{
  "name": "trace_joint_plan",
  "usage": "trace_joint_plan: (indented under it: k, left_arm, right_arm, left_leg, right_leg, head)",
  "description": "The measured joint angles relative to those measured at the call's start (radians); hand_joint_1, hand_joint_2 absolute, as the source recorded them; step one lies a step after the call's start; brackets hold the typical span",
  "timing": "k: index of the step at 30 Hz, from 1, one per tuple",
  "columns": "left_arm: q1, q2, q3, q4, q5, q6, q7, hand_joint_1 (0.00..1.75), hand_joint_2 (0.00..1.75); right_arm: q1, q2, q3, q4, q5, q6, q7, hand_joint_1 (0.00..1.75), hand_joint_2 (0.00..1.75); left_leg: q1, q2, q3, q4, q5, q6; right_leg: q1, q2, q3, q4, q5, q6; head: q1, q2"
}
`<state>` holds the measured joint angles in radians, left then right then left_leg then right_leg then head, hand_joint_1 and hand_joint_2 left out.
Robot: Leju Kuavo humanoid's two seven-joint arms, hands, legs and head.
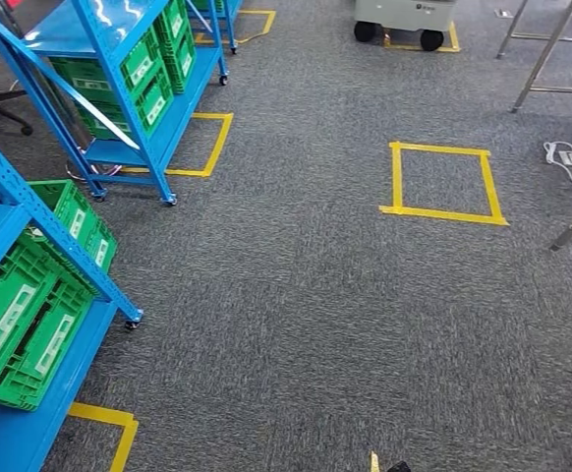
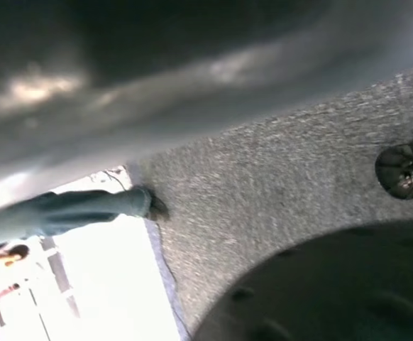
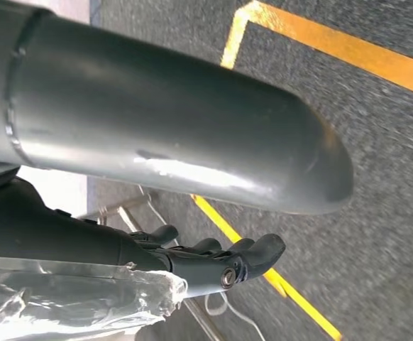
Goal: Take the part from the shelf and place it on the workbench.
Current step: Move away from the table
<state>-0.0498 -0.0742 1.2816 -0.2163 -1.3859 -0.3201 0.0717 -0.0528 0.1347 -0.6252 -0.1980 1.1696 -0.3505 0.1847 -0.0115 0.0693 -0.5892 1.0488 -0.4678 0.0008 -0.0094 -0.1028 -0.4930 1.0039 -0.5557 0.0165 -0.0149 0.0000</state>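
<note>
Clear crinkled plastic, that's wrapping on the hand itself, seen in the right wrist view lying against the dark fingers (image 3: 221, 259) of the right hand (image 3: 140, 273); the fingers run straight alongside the wrapping. A thick grey thumb (image 3: 183, 135) stretches out above them. Beneath that hand lies grey carpet (image 3: 386, 213) with a line of yellow tape (image 3: 263, 273) crossing just beside the fingertips. The left wrist view is blurred: carpet, a person's trouser leg and shoe (image 2: 86, 211), and how the left hand stands cannot be told. From the head view, take the yellow tape square (image 1: 441, 180) on the floor as the marker: well off to its left stands a blue shelf (image 1: 142, 88) on castors holding green crates (image 1: 153, 69), with another blue shelf (image 1: 16, 246) and more green crates (image 1: 27, 324) nearer the robot. Beyond the square sits a white wheeled unit (image 1: 402, 20); just right of the square a white power strip (image 1: 568, 155) lies on the carpet, near slanted metal legs (image 1: 543, 54).
</note>
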Motion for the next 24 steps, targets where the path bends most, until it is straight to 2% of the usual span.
trace_joint_plan:
  k: [1, 3, 4, 5, 6, 7, 8, 9, 10, 11, 12, 13, 14, 15, 16, 17, 18, 19, 21, 22, 23, 24]
  left_arm:
    - [-0.002, 0.0, 0.0, 0.0, 0.0, 0.0, 0.0, 0.0, 0.0]
    - [-0.002, 0.002, 0.0, 0.0, 0.0, 0.0, 0.0, 0.0, 0.0]
    - [0.001, 0.002, 0.0, 0.0, 0.0, 0.0, 0.0, 0.0, 0.0]
    - [0.002, 0.002, 0.0, 0.0, 0.0, 0.0, 0.0, 0.0, 0.0]
    - [0.001, 0.002, 0.001, 0.0, 0.0, 0.001, 0.0, 0.0, 0.0]
    - [0.0, 0.002, 0.001, 0.0, 0.0, 0.002, 0.0, 0.0, 0.0]
    - [-0.002, 0.002, 0.001, 0.0, 0.0, 0.003, 0.0, 0.0, 0.0]
    - [-0.003, 0.001, 0.001, 0.0, 0.0, 0.003, 0.0, 0.0, 0.0]
    - [-0.003, 0.0, 0.001, 0.0, 0.0, 0.003, 0.0, 0.0, 0.0]
    - [-0.003, -0.001, 0.001, 0.0, 0.0, 0.003, 0.0, 0.0, 0.0]
    - [-0.002, -0.002, 0.001, 0.0, 0.0, 0.003, 0.0, 0.0, 0.0]
    - [-0.001, -0.003, 0.001, 0.0, 0.0, 0.003, 0.0, 0.0, 0.0]
    - [-0.002, -0.003, 0.001, 0.0, 0.0, 0.003, 0.0, 0.0, 0.0]
    - [-0.002, -0.003, 0.001, 0.0, 0.0, 0.003, 0.0, 0.0, 0.0]
    - [-0.003, -0.003, 0.001, 0.0, 0.0, 0.003, 0.0, 0.0, 0.0]
    - [-0.002, -0.003, 0.001, 0.0, 0.001, 0.003, 0.0, 0.0, 0.0]
    - [0.0, -0.002, 0.001, 0.0, 0.001, 0.003, 0.0, 0.0, 0.0]
    - [0.002, -0.002, 0.002, 0.0, 0.001, 0.004, 0.0, 0.0, 0.0]
    - [0.003, -0.002, 0.002, 0.0, 0.001, 0.004, 0.0, 0.0, 0.0]
    - [0.002, -0.003, 0.002, 0.0, 0.001, 0.005, 0.0, 0.0, 0.0]
    - [0.0, -0.004, 0.002, 0.0, 0.002, 0.005, 0.0, 0.0, 0.0]
    - [-0.001, -0.004, 0.002, 0.0, 0.002, 0.005, 0.0, 0.0, 0.0]
  right_arm:
    - [-0.001, 0.0, 0.0, 0.0, 0.0, 0.0, 0.0, 0.0, 0.0]
    - [-0.006, 0.0, 0.0, 0.0, 0.001, 0.0, 0.001, 0.0, 0.0]
    - [-0.009, 0.0, 0.001, 0.0, 0.002, -0.001, 0.001, 0.0, 0.0]
    - [-0.011, 0.0, 0.002, 0.0, 0.005, -0.001, 0.003, 0.0, 0.0]
    - [-0.011, 0.0, 0.003, 0.0, 0.009, -0.001, 0.006, 0.0, 0.0]
    - [-0.009, 0.0, 0.004, 0.0, 0.013, -0.001, 0.011, 0.0, 0.0]
    - [-0.007, -0.001, 0.005, 0.0, 0.018, -0.001, 0.016, 0.0, 0.0]
    - [-0.005, -0.001, 0.006, 0.0, 0.021, -0.001, 0.021, 0.0, 0.0]
    - [-0.002, -0.001, 0.006, 0.0, 0.024, -0.002, 0.024, 0.0, 0.0]
    - [0.0, -0.001, 0.007, 0.0, 0.026, -0.002, 0.026, 0.0, 0.0]
    - [0.0, -0.001, 0.007, 0.0, 0.028, -0.002, 0.026, 0.0, 0.0]
    - [0.001, -0.002, 0.008, 0.0, 0.028, -0.002, 0.027, 0.0, 0.0]
    - [0.001, -0.003, 0.008, 0.0, 0.029, -0.002, 0.027, 0.0, 0.0]
    - [0.0, -0.003, 0.008, 0.0, 0.029, -0.002, 0.027, 0.0, 0.0]
    - [0.0, -0.004, 0.009, 0.0, 0.03, -0.002, 0.028, 0.0, 0.0]
    - [-0.001, -0.004, 0.01, 0.0, 0.03, -0.002, 0.028, 0.0, 0.0]
    - [-0.002, -0.004, 0.011, 0.0, 0.031, -0.002, 0.029, 0.0, 0.0]
    - [-0.002, -0.004, 0.012, 0.0, 0.031, -0.002, 0.029, 0.0, 0.0]
    - [-0.001, -0.004, 0.013, 0.0, 0.031, -0.003, 0.03, 0.0, 0.0]
    - [0.0, -0.005, 0.013, 0.0, 0.031, -0.004, 0.03, 0.0, 0.0]
    - [0.001, -0.005, 0.013, 0.0, 0.031, -0.004, 0.031, 0.0, 0.0]
    - [0.003, -0.005, 0.013, 0.0, 0.031, -0.005, 0.032, 0.0, 0.0]
  left_leg:
    - [-0.006, 0.012, 0.01, -0.02, -0.004, 0.005]
    - [-0.009, -0.006, 0.012, -0.031, -0.008, 0.016]
    - [-0.007, -0.018, 0.014, -0.036, -0.006, 0.022]
    - [-0.004, -0.03, 0.017, -0.041, -0.003, 0.028]
    - [-0.001, -0.042, 0.02, -0.045, -0.001, 0.033]
    - [0.0, -0.055, 0.02, -0.045, -0.001, 0.037]
    - [0.0, -0.07, 0.02, -0.045, -0.001, 0.039]
    - [0.0, -0.087, 0.021, -0.045, -0.002, 0.04]
    - [0.0, -0.103, 0.023, -0.045, -0.003, 0.041]
    - [0.0, -0.12, 0.026, -0.044, -0.005, 0.039]
    - [0.0, -0.136, 0.03, -0.044, -0.006, 0.037]
    - [0.001, -0.151, 0.033, -0.044, -0.009, 0.034]
    - [0.0, -0.165, 0.035, -0.041, -0.012, 0.03]
    - [0.001, -0.177, 0.033, -0.039, -0.014, 0.025]
    - [0.002, -0.189, 0.029, -0.038, -0.014, 0.019]
    - [0.004, -0.2, 0.025, -0.037, -0.012, 0.013]
    - [0.006, -0.211, 0.022, -0.038, -0.01, 0.006]
    - [0.006, -0.203, 0.019, -0.035, -0.012, 0.0]
    - [0.005, -0.148, -0.004, 0.013, -0.044, -0.012]
    - [0.005, -0.113, -0.03, 0.066, -0.074, -0.017]
    - [0.008, -0.092, -0.064, 0.133, -0.105, -0.022]
    - [0.011, -0.084, -0.098, 0.196, -0.129, -0.025]
  right_leg:
    - [0.002, -0.012, 0.002, -0.001, -0.005, 0.005]
    - [0.001, -0.032, 0.013, -0.005, -0.011, 0.015]
    - [-0.001, -0.02, 0.017, -0.001, -0.018, 0.019]
    - [-0.003, 0.005, 0.012, 0.018, -0.032, 0.022]
    - [-0.004, 0.039, -0.008, 0.06, -0.057, 0.025]
    - [-0.005, 0.071, -0.042, 0.125, -0.088, 0.025]
    - [-0.005, 0.088, -0.082, 0.198, -0.117, 0.026]
    - [-0.005, 0.096, -0.12, 0.259, -0.133, 0.027]
    - [-0.005, 0.099, -0.145, 0.29, -0.129, 0.027]
    - [-0.005, 0.101, -0.152, 0.278, -0.102, 0.027]
    - [-0.006, 0.106, -0.139, 0.228, -0.059, 0.026]
    - [-0.008, 0.122, -0.117, 0.158, -0.012, 0.025]
    - [-0.011, 0.149, -0.092, 0.092, 0.021, 0.024]
    - [-0.013, 0.171, -0.071, 0.045, 0.039, 0.022]
    - [-0.014, 0.187, -0.06, 0.022, 0.043, 0.02]
    - [-0.013, 0.191, -0.055, 0.017, 0.04, 0.016]
    - [-0.013, 0.18, -0.052, 0.015, 0.04, 0.012]
    - [-0.013, 0.168, -0.05, 0.011, 0.042, 0.006]
    - [-0.015, 0.139, -0.044, 0.002, 0.044, -0.006]
    - [-0.013, 0.123, -0.041, -0.001, 0.043, -0.01]
    - [-0.012, 0.107, -0.04, -0.001, 0.041, -0.014]
    - [-0.01, 0.09, -0.039, -0.001, 0.039, -0.015]
  head:
    - [0.001, 0.0]
    - [0.002, 0.0]
    - [0.004, 0.0]
    - [0.004, 0.0]
    - [0.006, 0.0]
    - [0.007, 0.0]
    - [0.008, 0.0]
    - [0.008, 0.0]
    - [0.009, 0.0]
    - [0.009, 0.0]
    - [0.009, 0.0]
    - [0.009, 0.0]
    - [0.01, 0.0]
    - [0.01, 0.0]
    - [0.01, 0.0]
    - [0.01, 0.0]
    - [0.009, 0.0]
    - [0.008, 0.0]
    - [0.001, 0.0]
    - [-0.004, 0.0]
    - [-0.007, 0.0]
    - [-0.006, 0.0]
